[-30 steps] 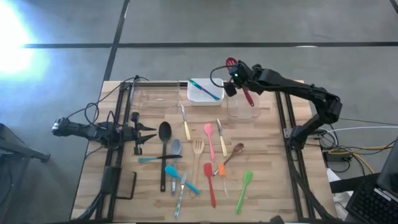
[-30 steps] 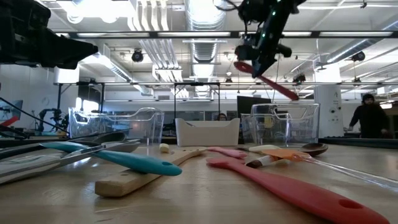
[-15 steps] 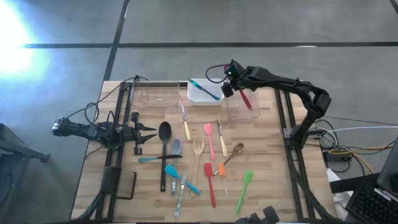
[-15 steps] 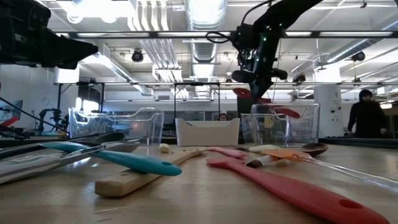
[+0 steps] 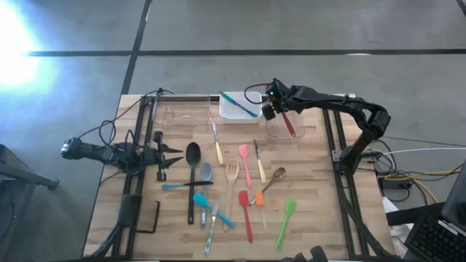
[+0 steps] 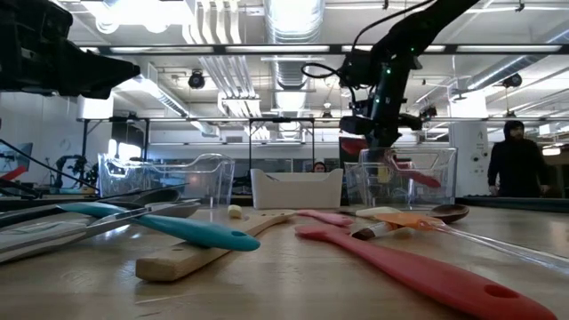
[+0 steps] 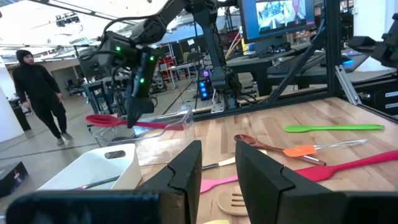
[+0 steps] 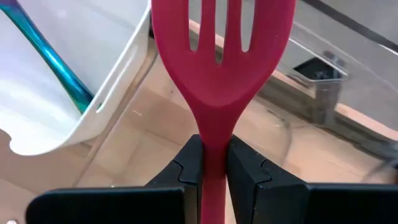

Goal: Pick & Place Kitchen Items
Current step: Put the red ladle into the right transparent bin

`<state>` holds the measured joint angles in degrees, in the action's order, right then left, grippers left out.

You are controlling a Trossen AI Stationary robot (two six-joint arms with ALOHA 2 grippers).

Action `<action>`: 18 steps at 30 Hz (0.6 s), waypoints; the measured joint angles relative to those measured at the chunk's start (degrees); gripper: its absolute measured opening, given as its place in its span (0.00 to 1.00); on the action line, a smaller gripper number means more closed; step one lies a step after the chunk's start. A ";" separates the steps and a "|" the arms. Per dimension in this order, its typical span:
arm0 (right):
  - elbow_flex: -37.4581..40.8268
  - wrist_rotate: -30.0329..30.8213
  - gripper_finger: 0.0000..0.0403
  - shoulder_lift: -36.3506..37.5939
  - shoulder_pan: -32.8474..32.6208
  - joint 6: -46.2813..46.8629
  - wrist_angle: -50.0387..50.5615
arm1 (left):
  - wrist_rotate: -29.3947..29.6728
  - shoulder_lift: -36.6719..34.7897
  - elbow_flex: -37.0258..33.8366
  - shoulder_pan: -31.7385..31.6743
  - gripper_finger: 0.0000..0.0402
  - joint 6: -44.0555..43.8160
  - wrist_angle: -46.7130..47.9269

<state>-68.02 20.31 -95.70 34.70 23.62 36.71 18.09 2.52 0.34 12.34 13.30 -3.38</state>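
Note:
My right gripper (image 5: 271,109) is shut on a red slotted spatula (image 5: 289,124) over the clear tub (image 5: 300,135) at the far right. In the low view the spatula's handle (image 6: 416,172) slants down inside the tub's walls (image 6: 446,182). My left gripper (image 5: 171,154) is open and empty at the table's left side. Several utensils lie flat mid-table: a black ladle (image 5: 192,171), a wooden fork (image 5: 231,182), a pink spatula (image 5: 245,164), a red spatula (image 5: 246,215) and a green spatula (image 5: 286,222). My right gripper pinches the spatula's neck (image 8: 211,146), just below the slotted head (image 8: 221,56), between its two fingers. The fingers come from above and lie across the spatula. The head sticks out toward the far edge. The handle tilts down into the clear tub, clear of the table.
A white tub (image 5: 231,115) holding a teal utensil stands left of the clear tub. Another clear tub (image 5: 178,113) stands at the far left. Black frame rails run along both table sides. A person (image 6: 511,164) stands in the room behind.
My right gripper has gone down toward the clear tub with the red spatula. The spatula's handle, which hung above the tub's rim, now reaches down inside the tub.

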 joint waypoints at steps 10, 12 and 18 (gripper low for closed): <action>6.11 -0.87 0.08 0.02 0.68 1.48 -3.04 | 0.00 0.00 0.00 0.02 0.25 0.00 0.00; 7.03 -0.91 0.08 0.02 0.95 1.51 -3.60 | 0.00 0.00 0.00 0.01 0.25 0.00 0.00; 9.75 -2.67 0.08 0.06 2.19 1.27 -8.03 | 0.00 0.01 0.00 0.01 0.25 0.00 0.00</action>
<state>-58.27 17.65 -95.64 36.88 24.89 28.69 18.09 2.52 0.34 12.35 13.30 -3.38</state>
